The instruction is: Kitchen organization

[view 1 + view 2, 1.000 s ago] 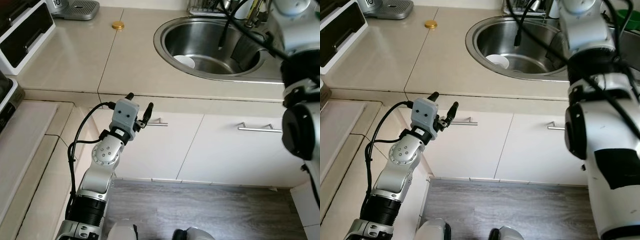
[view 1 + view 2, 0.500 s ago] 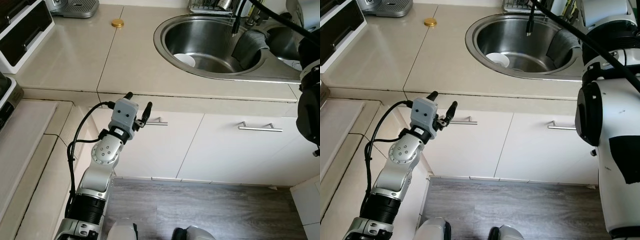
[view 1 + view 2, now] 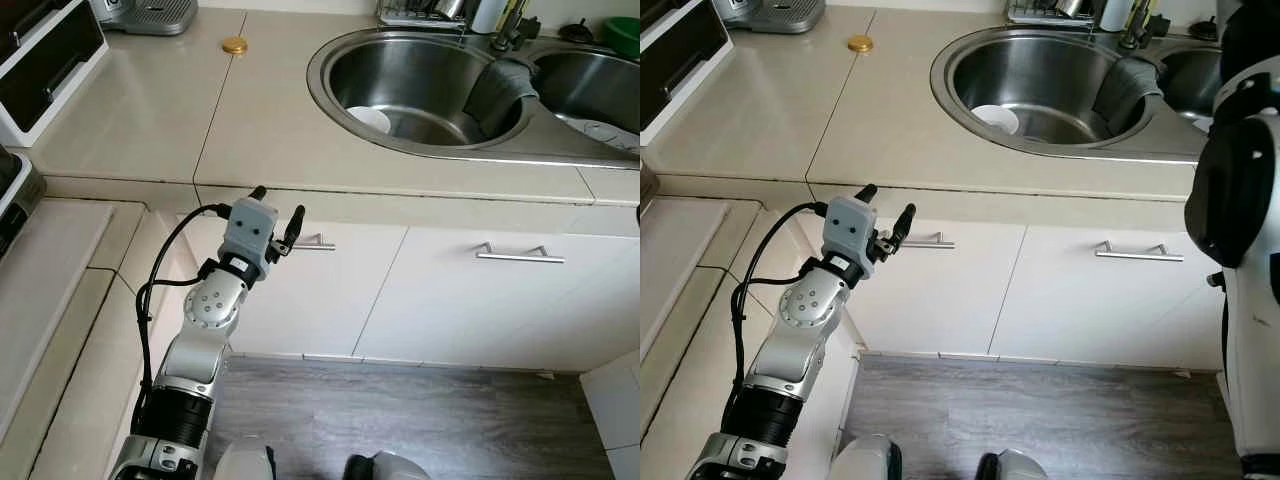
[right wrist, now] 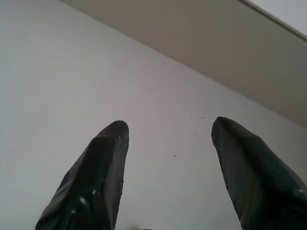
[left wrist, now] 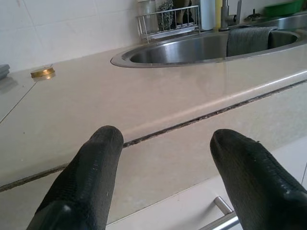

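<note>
Countertop (image 3: 270,120) front edge has the left gripper (image 3: 277,208) just below it, fingers spread, holding nothing.

Cut off at the frame edge: black appliance (image 3: 45,60) at left, silver machine (image 3: 150,15) at top, second sink basin (image 3: 590,85) at right, dish rack (image 3: 420,12). Too small to identify: round gold item (image 3: 235,46) on the surface (image 3: 150,110). Partly hidden inside the sink (image 3: 420,90): white dish (image 3: 370,120).
</note>
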